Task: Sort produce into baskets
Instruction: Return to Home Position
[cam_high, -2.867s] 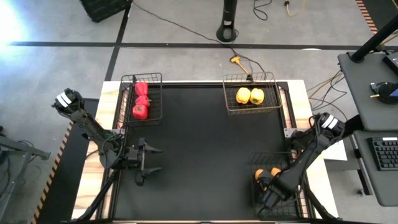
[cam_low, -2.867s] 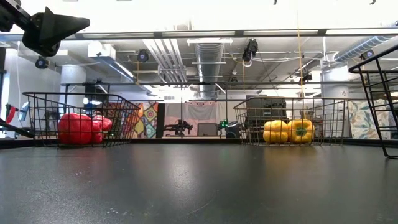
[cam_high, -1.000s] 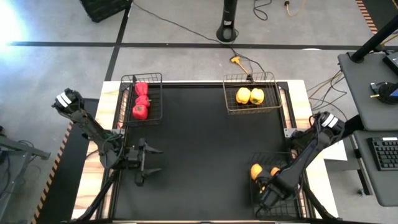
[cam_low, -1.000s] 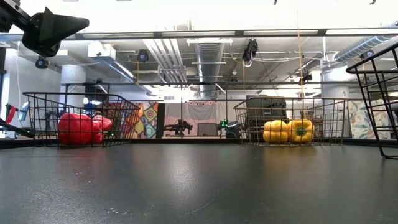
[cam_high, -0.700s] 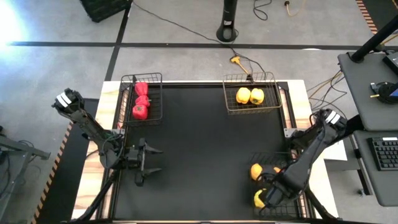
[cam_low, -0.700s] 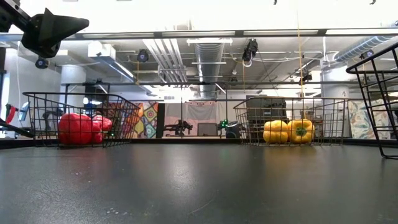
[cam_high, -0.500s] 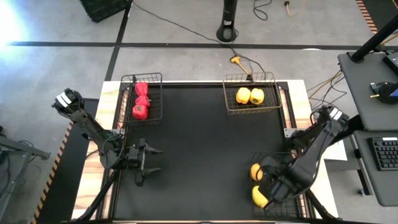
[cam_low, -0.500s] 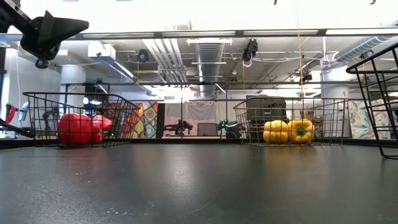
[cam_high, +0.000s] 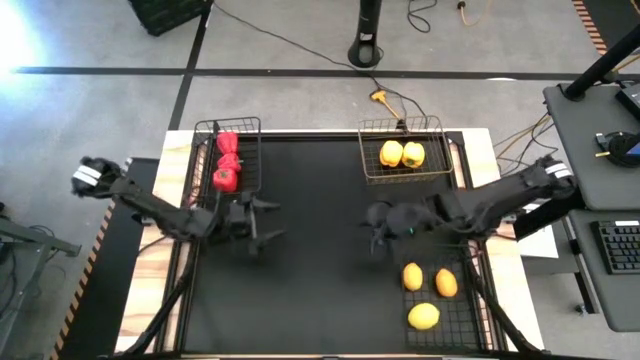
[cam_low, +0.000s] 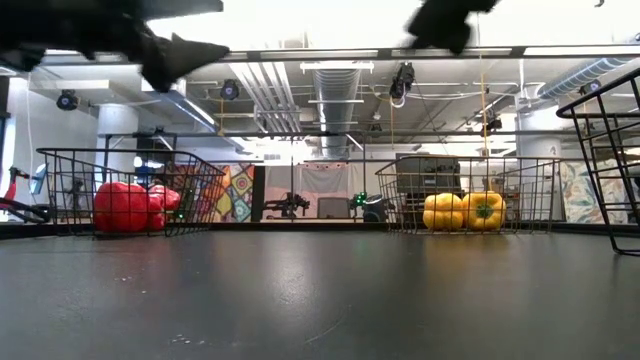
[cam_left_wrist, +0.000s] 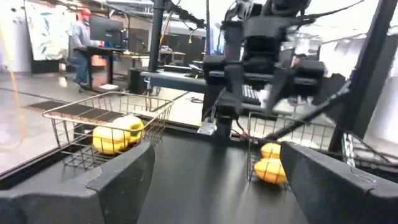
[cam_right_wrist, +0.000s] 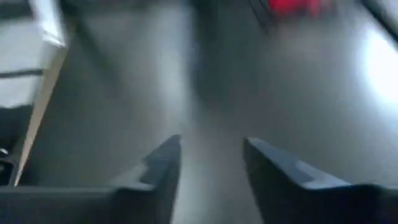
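Both arms hang above the black table (cam_high: 320, 300), reaching toward each other over its middle. The left gripper (cam_high: 268, 222) is spread wide with nothing in it, just beside the far black basket (cam_high: 259, 150) holding the red peppers (cam_high: 227, 165). The right gripper (cam_high: 373, 232), fingers (cam_right_wrist: 158, 168) parted and empty, sits between the tan basket (cam_high: 435, 172) with its two yellow peppers (cam_high: 402, 153) and the second black basket (cam_high: 472, 300), where three lemons (cam_high: 424, 316) lie. Seen from the left wrist, the right arm (cam_left_wrist: 261, 43) partly hides that basket. A crate (cam_high: 165, 12), a stand base (cam_high: 368, 47) and cables (cam_high: 300, 45) lie on the floor beyond
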